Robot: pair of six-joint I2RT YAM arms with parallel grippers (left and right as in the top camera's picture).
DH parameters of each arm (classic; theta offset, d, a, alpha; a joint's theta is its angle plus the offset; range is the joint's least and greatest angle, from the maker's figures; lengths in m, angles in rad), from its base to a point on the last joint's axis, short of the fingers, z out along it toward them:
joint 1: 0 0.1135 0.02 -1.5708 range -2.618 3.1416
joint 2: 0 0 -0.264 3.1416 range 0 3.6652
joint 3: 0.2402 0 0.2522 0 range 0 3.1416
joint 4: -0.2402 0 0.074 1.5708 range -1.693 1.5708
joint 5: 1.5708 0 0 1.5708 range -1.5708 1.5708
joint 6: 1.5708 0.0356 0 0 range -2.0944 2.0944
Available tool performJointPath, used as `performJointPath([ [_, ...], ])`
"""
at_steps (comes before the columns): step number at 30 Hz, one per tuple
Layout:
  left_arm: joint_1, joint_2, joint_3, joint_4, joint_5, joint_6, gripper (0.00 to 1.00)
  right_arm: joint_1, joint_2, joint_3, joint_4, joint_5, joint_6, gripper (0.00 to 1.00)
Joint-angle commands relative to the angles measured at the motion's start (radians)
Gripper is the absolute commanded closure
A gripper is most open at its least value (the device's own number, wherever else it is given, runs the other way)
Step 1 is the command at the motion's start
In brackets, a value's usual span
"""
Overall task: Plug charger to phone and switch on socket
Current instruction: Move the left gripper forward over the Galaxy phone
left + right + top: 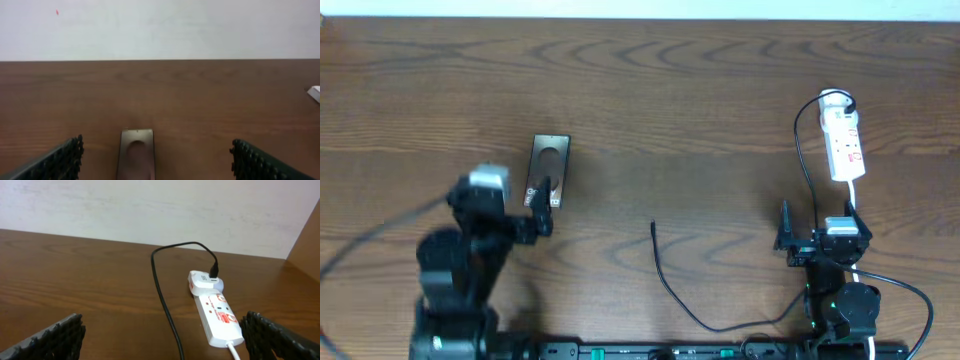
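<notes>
The phone (549, 168) lies flat on the table left of centre, bronze face up. My left gripper (542, 207) hovers over its near end, open. In the left wrist view the phone (136, 155) sits between the wide-apart fingers (65, 160), touching neither. The charger cable (665, 275) is thin and black, and its free tip (653, 226) rests mid-table, apart from the phone. The white socket (843, 140) lies at the right with a black plug (214, 271) in its far end. My right gripper (818, 238) stands open just short of the socket (217, 312), with the cable (162, 295) running between its fingers.
A white cord (234, 351) leaves the socket's near end towards the right arm's base. The table's front edge carries a dark rail (700, 350). A pale wall rises behind the table (160, 90). A white corner (315, 93) shows at the left wrist view's right edge.
</notes>
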Motion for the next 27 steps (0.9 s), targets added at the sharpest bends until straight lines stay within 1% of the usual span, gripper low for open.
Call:
performJointPath([
  [1, -0.002, 0.281, 0.264, -0.151, 0.004, 0.004, 0.07, 0.007, -0.005, -0.001, -0.004, 0.01, -0.014, 0.01],
  [4, -0.001, 0.485, 0.451, -0.303, -0.001, 0.015, 0.07, 0.007, -0.005, -0.001, -0.004, 0.01, -0.014, 0.01],
  [5, -0.001, 0.598, 0.555, -0.4, -0.005, 0.022, 0.07, 0.007, -0.005, -0.001, -0.004, 0.01, -0.014, 0.01],
  [10, 0.0, 0.908, 0.803, -0.634, -0.008, 0.033, 0.07, 0.007, -0.005, -0.001, -0.004, 0.01, -0.014, 0.01],
  [15, -0.001, 1.088, 0.822, -0.659, -0.006, 0.032, 0.07, 0.007, -0.005, -0.001, -0.004, 0.01, -0.014, 0.01],
  [19, 0.0, 1.153, 0.822, -0.663, -0.007, 0.033, 0.08, 0.007, -0.005, -0.001, -0.004, 0.01, -0.014, 0.01],
  [20, 0.0, 1.159, 0.822, -0.663, -0.007, 0.033, 0.25, 0.007, -0.005, -0.001, -0.004, 0.01, -0.014, 0.01],
  [21, 0.0, 1.164, 0.822, -0.662, -0.007, 0.033, 0.37, 0.007, -0.005, -0.001, -0.004, 0.01, -0.014, 0.01],
  [22, 0.0, 1.165, 0.822, -0.662, -0.007, 0.033, 0.42, 0.007, -0.005, -0.001, -0.004, 0.01, -0.014, 0.01],
  [23, 0.0, 1.165, 0.822, -0.66, -0.007, 0.033, 0.39, 0.007, -0.005, -0.001, -0.004, 0.01, -0.014, 0.01],
  [24, 0.0, 1.165, 0.822, -0.658, -0.007, 0.032, 0.16, 0.007, -0.005, -0.001, -0.004, 0.01, -0.014, 0.01],
  [25, 0.0, 1.165, 0.822, -0.658, -0.007, 0.032, 0.01, 0.007, -0.005, -0.001, -0.004, 0.01, -0.014, 0.01],
  [27, -0.001, 1.165, 0.822, -0.659, -0.007, 0.032, 0.01, 0.007, -0.005, -0.001, -0.004, 0.01, -0.014, 0.01],
])
